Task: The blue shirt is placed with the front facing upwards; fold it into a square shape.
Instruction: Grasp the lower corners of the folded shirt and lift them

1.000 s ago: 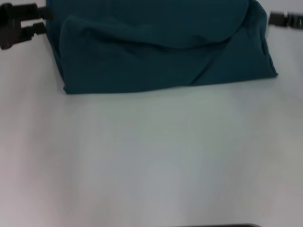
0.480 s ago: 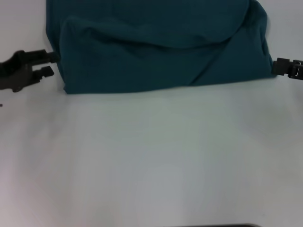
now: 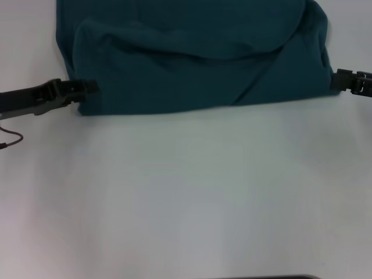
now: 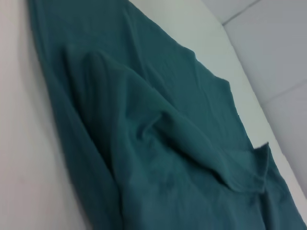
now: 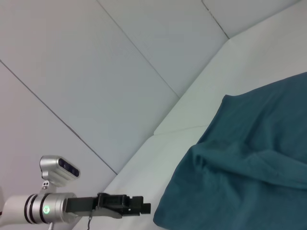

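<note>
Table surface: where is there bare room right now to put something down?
The white table is bare across the whole span nearer the robot than the dark teal-blue cotton shirt. It is crowded at the shirt's near corners: the left gripper hovers above one, the right gripper above the other.

1 blue shirt (image 3: 197, 64) is seen, lying folded over on 1 white table (image 3: 186, 197). 2 grippers are counted: 1 left gripper (image 3: 81, 90) at the shirt's near left corner and 1 right gripper (image 3: 349, 81) at its right edge. 1 thin dark cable (image 3: 11, 139) is seen beside the left arm.
</note>
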